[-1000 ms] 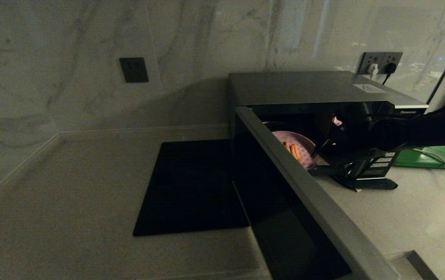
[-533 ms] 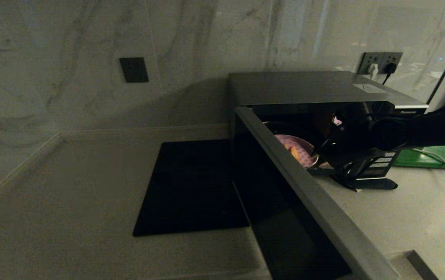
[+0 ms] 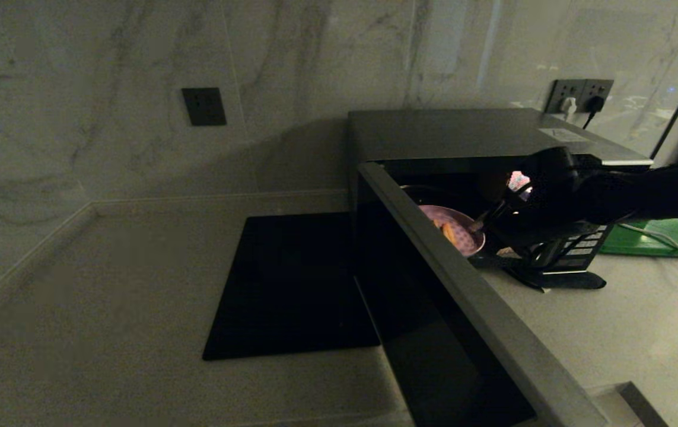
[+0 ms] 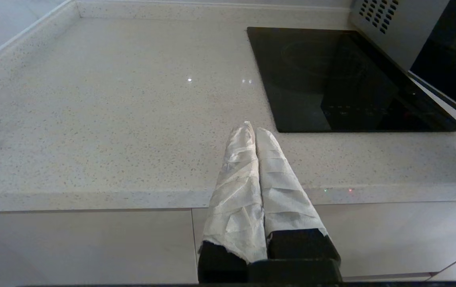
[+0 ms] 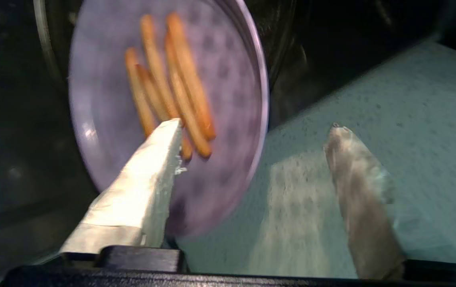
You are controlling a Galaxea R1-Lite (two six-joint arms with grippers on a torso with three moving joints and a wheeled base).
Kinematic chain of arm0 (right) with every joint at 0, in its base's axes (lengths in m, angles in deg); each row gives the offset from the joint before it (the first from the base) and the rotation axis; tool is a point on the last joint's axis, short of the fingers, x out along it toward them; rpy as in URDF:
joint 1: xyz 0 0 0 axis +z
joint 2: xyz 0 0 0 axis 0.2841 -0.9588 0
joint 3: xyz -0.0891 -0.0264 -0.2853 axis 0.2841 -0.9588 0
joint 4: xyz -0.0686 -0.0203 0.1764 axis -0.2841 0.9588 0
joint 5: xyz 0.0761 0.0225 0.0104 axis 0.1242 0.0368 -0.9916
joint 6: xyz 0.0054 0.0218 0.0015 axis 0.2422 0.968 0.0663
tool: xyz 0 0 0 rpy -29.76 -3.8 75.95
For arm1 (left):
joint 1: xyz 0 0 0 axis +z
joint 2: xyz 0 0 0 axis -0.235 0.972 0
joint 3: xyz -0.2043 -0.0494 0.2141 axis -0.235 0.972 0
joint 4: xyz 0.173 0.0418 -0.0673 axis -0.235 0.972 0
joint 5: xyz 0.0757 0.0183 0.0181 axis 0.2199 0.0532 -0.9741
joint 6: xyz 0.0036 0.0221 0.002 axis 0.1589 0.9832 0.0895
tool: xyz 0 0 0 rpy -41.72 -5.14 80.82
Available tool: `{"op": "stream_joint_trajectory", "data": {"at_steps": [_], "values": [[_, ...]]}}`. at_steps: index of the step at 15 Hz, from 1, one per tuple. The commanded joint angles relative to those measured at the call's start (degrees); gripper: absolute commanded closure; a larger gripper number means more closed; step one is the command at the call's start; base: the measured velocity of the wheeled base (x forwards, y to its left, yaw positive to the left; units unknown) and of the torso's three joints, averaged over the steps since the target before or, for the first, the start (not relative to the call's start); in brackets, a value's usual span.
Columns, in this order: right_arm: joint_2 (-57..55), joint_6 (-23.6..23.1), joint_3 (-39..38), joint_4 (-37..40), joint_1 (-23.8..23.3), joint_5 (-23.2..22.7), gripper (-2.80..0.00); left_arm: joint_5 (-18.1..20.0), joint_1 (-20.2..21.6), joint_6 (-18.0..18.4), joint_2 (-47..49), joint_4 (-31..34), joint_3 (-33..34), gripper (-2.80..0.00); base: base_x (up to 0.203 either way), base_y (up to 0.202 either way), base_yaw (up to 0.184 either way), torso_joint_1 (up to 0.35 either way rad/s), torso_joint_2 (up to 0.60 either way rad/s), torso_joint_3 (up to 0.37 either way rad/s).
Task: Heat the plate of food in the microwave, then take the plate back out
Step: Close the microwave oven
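The plate of food (image 5: 228, 99), small, round and pale lavender with a faint dotted pattern, carries several thin orange sticks and sits inside the microwave (image 3: 469, 133), whose door stands open. The right hand (image 5: 257, 127) is released, fingers spread either side of the plate's rim. The left hand (image 4: 250, 129) hangs clenched above the kitchen counter (image 4: 112, 119).

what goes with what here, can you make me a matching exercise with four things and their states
Things:
1. plate of food
2. microwave
3. left gripper
4. right gripper

States:
a. door swung open
b. fingers pressed together above the counter's front edge
c. inside the oven cavity
d. fingers spread, one over the plate

Pairs: 1-c, 2-a, 3-b, 4-d
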Motion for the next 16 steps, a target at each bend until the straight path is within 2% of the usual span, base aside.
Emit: {"op": "stream_joint_trajectory", "data": {"at_steps": [1, 4, 7, 8, 12, 16], "values": [[7.3, 0.4, -5.3, 0.1, 0.1, 0.3, -2.80, 0.0, 0.0, 0.0, 0.0, 0.0, 0.0, 0.00, 0.000, 0.000, 0.000, 0.000, 0.00, 0.000], [17.1, 0.1, -12.5, 0.1, 0.2, 2.2, -2.80, -0.1, 0.0, -0.1, 0.0, 0.0, 0.0, 0.00, 0.000, 0.000, 0.000, 0.000, 0.00, 0.000], [27.9, -2.7, -22.0, 0.3, 0.2, 5.9, -2.80, 0.0, 0.0, 0.0, 0.0, 0.0, 0.0, 0.00, 0.000, 0.000, 0.000, 0.000, 0.00, 0.000], [31.7, -4.1, -25.8, 0.4, 0.1, 7.5, 0.00, -0.1, 0.0, -0.1, 0.0, 0.0, 0.0, 0.00, 0.000, 0.000, 0.000, 0.000, 0.00, 0.000], [45.5, -12.5, -35.6, 1.4, 0.1, 14.2, 0.00, -0.1, 0.0, -0.1, 0.0, 0.0, 0.0, 0.00, 0.000, 0.000, 0.000, 0.000, 0.00, 0.000], [58.0, -23.4, -36.8, 7.1, 2.2, 20.9, 0.00, 0.0, 0.0, -0.1, 0.0, 0.0, 0.0, 0.00, 0.000, 0.000, 0.000, 0.000, 0.00, 0.000]]}}
